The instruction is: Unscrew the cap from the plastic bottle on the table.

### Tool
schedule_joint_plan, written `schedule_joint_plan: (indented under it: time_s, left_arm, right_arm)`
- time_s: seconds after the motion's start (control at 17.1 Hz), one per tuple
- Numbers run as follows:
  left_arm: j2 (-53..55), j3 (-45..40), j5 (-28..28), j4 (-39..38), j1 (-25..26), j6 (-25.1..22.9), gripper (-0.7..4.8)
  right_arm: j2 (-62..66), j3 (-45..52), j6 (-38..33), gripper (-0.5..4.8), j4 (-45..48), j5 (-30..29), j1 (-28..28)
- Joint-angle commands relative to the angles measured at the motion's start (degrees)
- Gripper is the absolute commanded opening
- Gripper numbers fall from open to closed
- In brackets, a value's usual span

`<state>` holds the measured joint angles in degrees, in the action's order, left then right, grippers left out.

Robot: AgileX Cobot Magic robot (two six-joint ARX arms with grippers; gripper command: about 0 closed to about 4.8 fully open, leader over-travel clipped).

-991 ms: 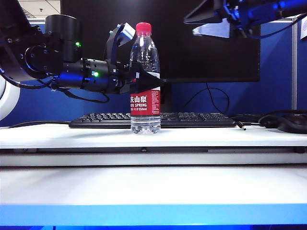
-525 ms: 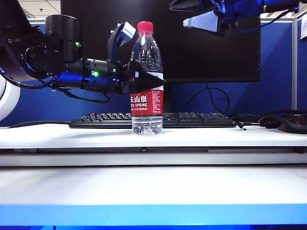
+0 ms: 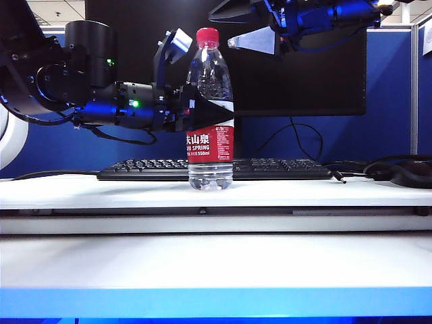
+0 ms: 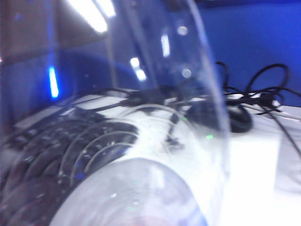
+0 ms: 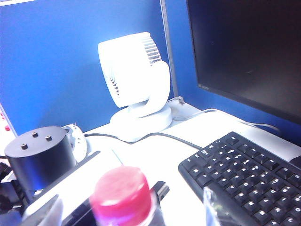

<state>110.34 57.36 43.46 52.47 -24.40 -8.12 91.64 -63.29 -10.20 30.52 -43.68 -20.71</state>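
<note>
You've got the left gripper clamped on the plastic bottle, upright on the table with a little water at its base, while the right gripper, jaws spread and empty, hangs at the cap's three o'clock, so all unscrewing remains.

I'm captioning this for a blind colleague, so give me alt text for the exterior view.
A bottle with its red cap on stands upright on a white table, gripped at mid-height by the left gripper from the left. The right gripper, open, hangs just right of the cap, apart from it. A keyboard and monitor sit behind.
</note>
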Motion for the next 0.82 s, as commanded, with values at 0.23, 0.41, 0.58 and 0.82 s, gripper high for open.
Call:
schedule_joint_plan:
  time_s: [0.23, 0.41, 0.58, 0.82]
  left_arm:
    - [-0.13, 0.31, 9.55, 0.87, -0.15, -0.02, 2.41]
    - [-0.13, 0.31, 9.51, 0.87, -0.15, -0.04, 2.41]
    - [-0.13, 0.31, 9.38, 0.85, -0.37, -0.04, 2.41]
    - [-0.13, 0.42, 9.01, 0.87, -0.48, -0.09, 2.41]
  right_arm:
    - [0.55, -0.52, -0.07, 3.62, -1.79, -4.07, -0.11]
    - [0.57, -0.52, -0.07, 3.07, -1.79, -4.48, -0.11]
    - [0.57, -0.52, -0.07, 1.97, -1.75, -4.48, -0.11]
    - [0.55, -0.52, -0.26, 1.97, -1.77, -4.15, -0.11]
